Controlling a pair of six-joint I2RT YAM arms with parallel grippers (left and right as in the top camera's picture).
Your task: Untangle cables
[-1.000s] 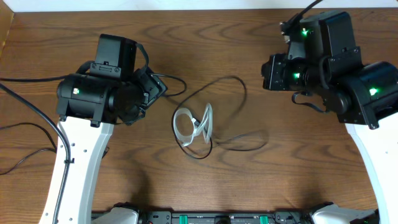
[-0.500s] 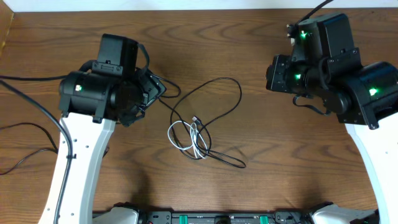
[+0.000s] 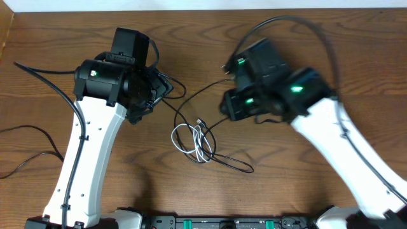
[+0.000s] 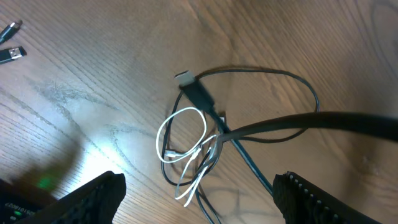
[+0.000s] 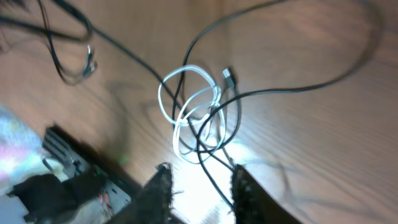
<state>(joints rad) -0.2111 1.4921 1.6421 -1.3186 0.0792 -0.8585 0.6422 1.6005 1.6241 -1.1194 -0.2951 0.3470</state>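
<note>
Tangle sits mid-table: thin white cable point(image 3: 203, 145) looped tight on itself, thin black cable point(image 4: 261, 71) threaded through those loops and sprawling out in wider arcs over the brown wooden table point(image 3: 286, 197). It lies between my two arms, which I judge is why both wrists point at it from either side, each placed to take a separate strand. Left gripper point(image 4: 199, 182) hangs off to the side of the knot, fingers spread wide, nothing in them. Right gripper point(image 5: 202, 180), its arm smeared by blur in the overhead view, shows a narrower gap, and I see nothing gripped there. Count: one white cable; black strands, one or two, I cannot separate them; one black plug with a metal tip point(image 4: 194, 90) at the knot's edge; two arms, two grippers. One thick black cord point(image 4: 336, 119) crosses the left wrist view; I take it for the tangle's black cable.
</note>
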